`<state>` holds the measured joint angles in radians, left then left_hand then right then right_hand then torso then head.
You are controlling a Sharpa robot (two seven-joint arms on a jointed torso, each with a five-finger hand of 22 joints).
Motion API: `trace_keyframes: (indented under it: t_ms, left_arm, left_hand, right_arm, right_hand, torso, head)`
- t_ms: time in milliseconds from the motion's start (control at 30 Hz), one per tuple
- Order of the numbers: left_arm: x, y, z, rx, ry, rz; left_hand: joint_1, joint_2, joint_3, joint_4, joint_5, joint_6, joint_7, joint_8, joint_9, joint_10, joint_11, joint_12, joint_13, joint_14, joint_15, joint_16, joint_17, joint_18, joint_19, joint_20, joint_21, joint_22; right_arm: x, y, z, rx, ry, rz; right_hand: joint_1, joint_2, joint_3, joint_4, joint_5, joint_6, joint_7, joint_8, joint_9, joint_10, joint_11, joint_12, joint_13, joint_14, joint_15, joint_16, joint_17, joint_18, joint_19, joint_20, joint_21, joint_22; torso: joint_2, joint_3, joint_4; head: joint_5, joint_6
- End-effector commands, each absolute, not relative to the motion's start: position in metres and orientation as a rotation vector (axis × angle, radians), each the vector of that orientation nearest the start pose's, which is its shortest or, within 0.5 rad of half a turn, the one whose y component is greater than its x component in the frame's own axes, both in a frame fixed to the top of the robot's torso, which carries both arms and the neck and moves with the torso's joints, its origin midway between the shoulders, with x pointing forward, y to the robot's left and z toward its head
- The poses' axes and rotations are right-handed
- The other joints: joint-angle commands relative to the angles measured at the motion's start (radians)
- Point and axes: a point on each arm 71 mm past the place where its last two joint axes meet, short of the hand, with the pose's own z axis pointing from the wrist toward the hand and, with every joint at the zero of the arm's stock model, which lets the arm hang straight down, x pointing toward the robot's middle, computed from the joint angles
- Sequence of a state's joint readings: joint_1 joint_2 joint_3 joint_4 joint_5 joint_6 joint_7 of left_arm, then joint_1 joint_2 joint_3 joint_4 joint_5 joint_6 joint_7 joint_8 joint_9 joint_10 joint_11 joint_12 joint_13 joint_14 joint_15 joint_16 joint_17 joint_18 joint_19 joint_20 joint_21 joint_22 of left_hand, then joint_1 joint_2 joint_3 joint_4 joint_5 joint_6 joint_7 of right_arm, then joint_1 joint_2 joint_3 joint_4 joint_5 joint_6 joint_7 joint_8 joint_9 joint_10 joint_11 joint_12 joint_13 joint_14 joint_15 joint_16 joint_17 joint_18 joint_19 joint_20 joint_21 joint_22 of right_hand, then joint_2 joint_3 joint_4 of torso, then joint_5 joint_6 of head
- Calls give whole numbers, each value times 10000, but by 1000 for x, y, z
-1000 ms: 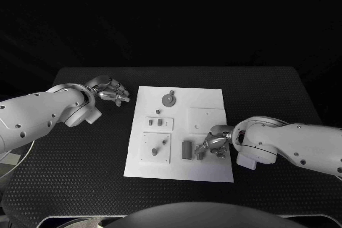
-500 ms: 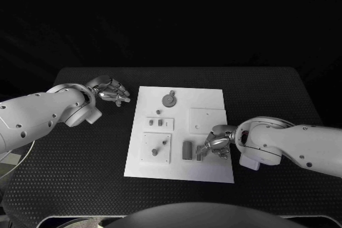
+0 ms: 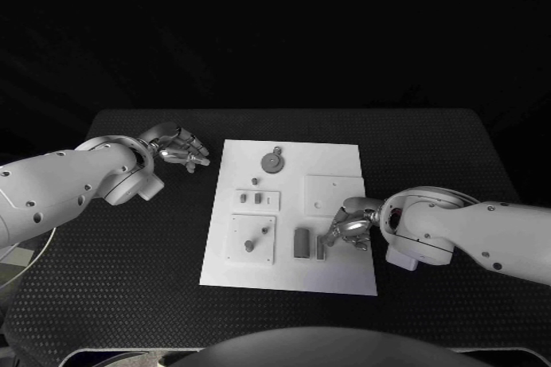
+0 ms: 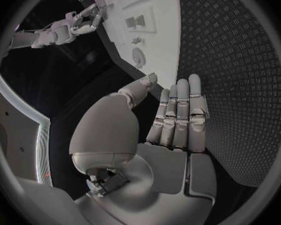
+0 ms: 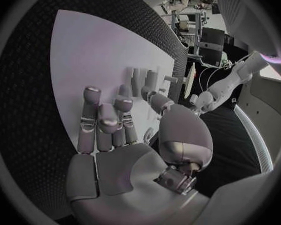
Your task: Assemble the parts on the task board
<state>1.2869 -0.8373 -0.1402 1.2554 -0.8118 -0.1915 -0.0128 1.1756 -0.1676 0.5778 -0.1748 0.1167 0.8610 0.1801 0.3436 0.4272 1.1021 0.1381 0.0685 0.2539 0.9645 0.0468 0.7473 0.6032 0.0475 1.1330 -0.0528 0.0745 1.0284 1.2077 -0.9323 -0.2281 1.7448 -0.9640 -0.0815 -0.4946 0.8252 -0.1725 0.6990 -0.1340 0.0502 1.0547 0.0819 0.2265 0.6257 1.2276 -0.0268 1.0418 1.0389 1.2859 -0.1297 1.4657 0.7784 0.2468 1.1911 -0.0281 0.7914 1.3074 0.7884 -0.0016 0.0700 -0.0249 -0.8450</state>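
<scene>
The white task board (image 3: pixel 287 267) lies mid-table and also appears in the left wrist view (image 4: pixel 162 40) and the right wrist view (image 5: pixel 97 50). On it are a round grey disc (image 3: pixel 272 160), a small peg (image 3: pixel 254 180), two square plates with small pieces (image 3: pixel 257 197) (image 3: pixel 252 238), and two grey bars (image 3: pixel 302 242) (image 3: pixel 322 247). My right hand (image 3: pixel 350 225) hovers over the board's right side just beside the bars, fingers partly curled, holding nothing; its fingers (image 5: pixel 106 122) reach toward the upright bars (image 5: pixel 140 81). My left hand (image 3: pixel 178 150) hangs open off the board's upper left corner, fingers (image 4: pixel 178 117) straight.
The black textured table (image 3: pixel 447 160) surrounds the board, with bare room to the right and front. A raised square plate (image 3: pixel 333 190) sits on the board just behind my right hand. My left forearm (image 3: pixel 69 184) crosses the table's left edge.
My right hand has moved slightly sideways, away from the grey bars. The left hand has not moved.
</scene>
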Motion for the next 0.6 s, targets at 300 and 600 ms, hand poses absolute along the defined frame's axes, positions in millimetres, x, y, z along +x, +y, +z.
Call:
trace_keyframes:
  t_ms: [300,600]
  left_arm:
    - [531,286,-200,-4594,18577,-7523]
    - [531,286,-200,-4583,18583,-7517]
  left_hand:
    - [66,59,-1,60,50,-68,-25,51,-16,5,68,2,-12,59,-11,-68,15,133,51,-8,-39,14]
    - [70,60,0,58,50,-68,-26,51,-17,5,67,2,-13,60,-12,-70,18,134,50,-9,-39,15]
  right_arm:
    - [409,-200,-257,2468,22481,5850]
    - [411,-196,-254,1489,21887,5892]
  right_hand:
    - [700,335,-38,-788,-16,-73,9,86,8,6,-28,75,-21,-11,-47,-13,15,150,6,-61,6,179]
    - [1618,-10,63,-1367,-17,-357,121,-33,-46,-73,81,49,-50,-21,54,-101,-31,150,-28,-14,-39,158]
  torso:
    - [3,0,3]
    - [4,-1,-2]
  head:
    - [-7,6]
    - [5,-5]
